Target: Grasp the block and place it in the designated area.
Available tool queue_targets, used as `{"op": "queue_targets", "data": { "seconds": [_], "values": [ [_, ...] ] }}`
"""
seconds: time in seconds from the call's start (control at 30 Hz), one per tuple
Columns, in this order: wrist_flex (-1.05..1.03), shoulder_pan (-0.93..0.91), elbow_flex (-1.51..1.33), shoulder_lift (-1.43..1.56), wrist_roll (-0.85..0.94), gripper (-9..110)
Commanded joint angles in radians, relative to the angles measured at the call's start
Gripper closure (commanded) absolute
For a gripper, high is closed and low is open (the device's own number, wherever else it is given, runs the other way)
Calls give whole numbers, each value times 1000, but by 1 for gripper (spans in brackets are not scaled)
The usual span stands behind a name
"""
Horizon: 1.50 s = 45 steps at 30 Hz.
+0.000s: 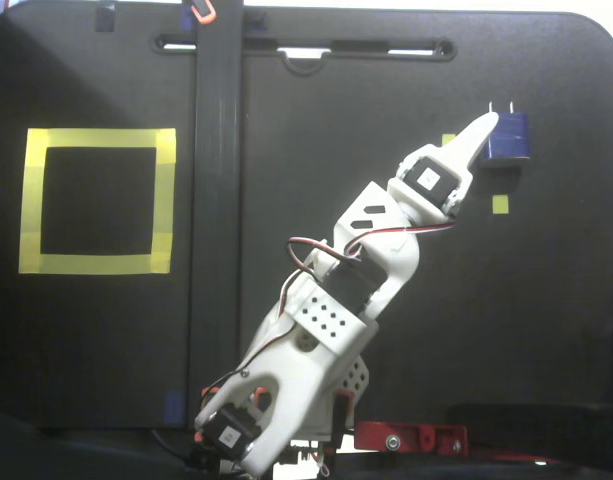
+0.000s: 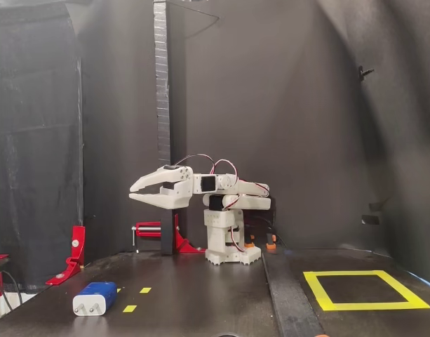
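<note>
The dark-blue block (image 1: 509,142) lies at the upper right of the black table in a fixed view from above, its prongs pointing toward the far edge. In a fixed view from the front the block (image 2: 95,298) sits low at the left with its white pronged end facing the camera. My white gripper (image 2: 132,193) hangs well above the table, up and to the right of the block, slightly open with nothing between its fingers. From above, the gripper (image 1: 484,126) tip overlaps the block's left corner. The designated area (image 1: 96,138) is a yellow tape square at the left, seen from the front (image 2: 362,305) at the right.
A flat black bar runs between the arm and the yellow square, and a tall black post stands behind the arm in the front view. Small yellow markers (image 1: 500,204) lie near the block. Red clamps (image 2: 76,253) sit at the table edges.
</note>
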<state>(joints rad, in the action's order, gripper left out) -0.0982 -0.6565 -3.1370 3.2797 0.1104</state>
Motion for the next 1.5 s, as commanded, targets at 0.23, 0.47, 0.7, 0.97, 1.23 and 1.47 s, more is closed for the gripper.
{"op": "queue_targets", "data": {
  "seconds": [0.23,0.47,0.7,0.97,1.23,1.47],
  "values": [
    [-57,17,288,-347,5,102],
    [-195,15,695,-769,5,102],
    [-426,8,1074,-1147,49,102],
    [-761,3,1473,-1459,103,102],
    [-1078,-5,1805,-1698,201,102],
    [-1178,-18,1844,-1775,305,102]
  ]
}}
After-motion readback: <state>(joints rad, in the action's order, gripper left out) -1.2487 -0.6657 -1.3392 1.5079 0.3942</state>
